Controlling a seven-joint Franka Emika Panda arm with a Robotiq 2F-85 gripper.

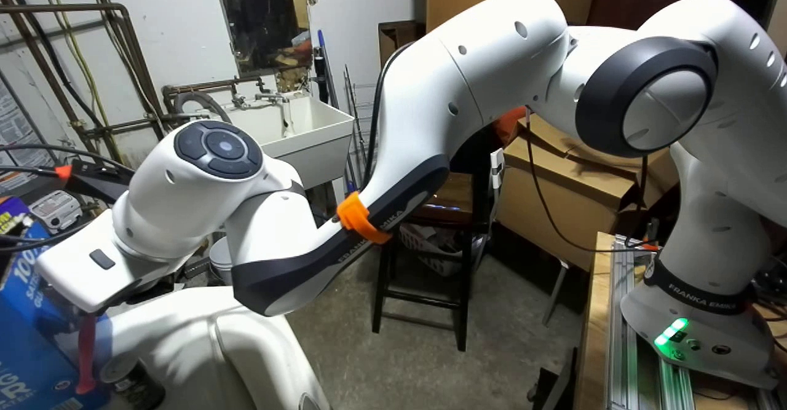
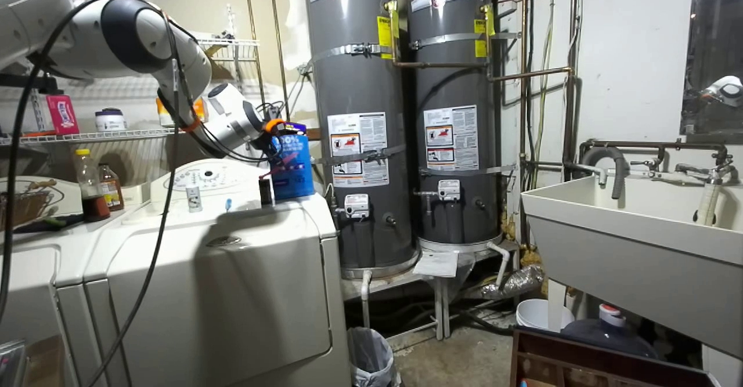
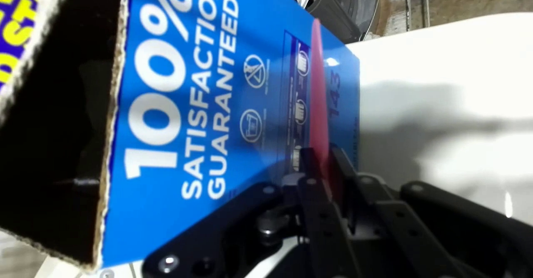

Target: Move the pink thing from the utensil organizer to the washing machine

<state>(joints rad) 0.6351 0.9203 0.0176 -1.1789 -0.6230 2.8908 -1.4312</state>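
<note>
Gripper [image 3: 320, 155]: black and two-fingered, its fingers pressed in from both sides on a pink utensil [image 3: 318, 86], pinching it.
Pink utensil: long and slim, hanging from the end of the Franka arm [image 1: 418, 102] in an exterior view; it is over the top of the white washing machine [image 2: 273, 294], just beside the printed face of a blue cardboard box [image 3: 216, 115]. Whether it touches either cannot be told.
Blue cardboard box: open at one end, lettered "100% SATISFACTION GUARANTEED", standing on the washing machine.
Black cylinder [image 2: 265, 192]: upright on the same top, just beside the box.
Washing machine: also bears a small pale cylinder [image 2: 194, 199] and a small blue object [image 2: 228, 204] in front of its control panel [image 2: 206, 179].
Franka arm: white, with an orange strap [image 1: 359, 218] around one link, its base on a wooden table [image 1: 597, 336].
Water heaters [image 2: 357, 85]: two grey tanks, upright side by side, next to the washing machine.
Utility sink [image 2: 633, 248]: white and deep, seen in both exterior views, well apart from the gripper.
Wooden organizer [image 2: 580, 352]: dark, divided into compartments, at the lower edge of an exterior view.
</note>
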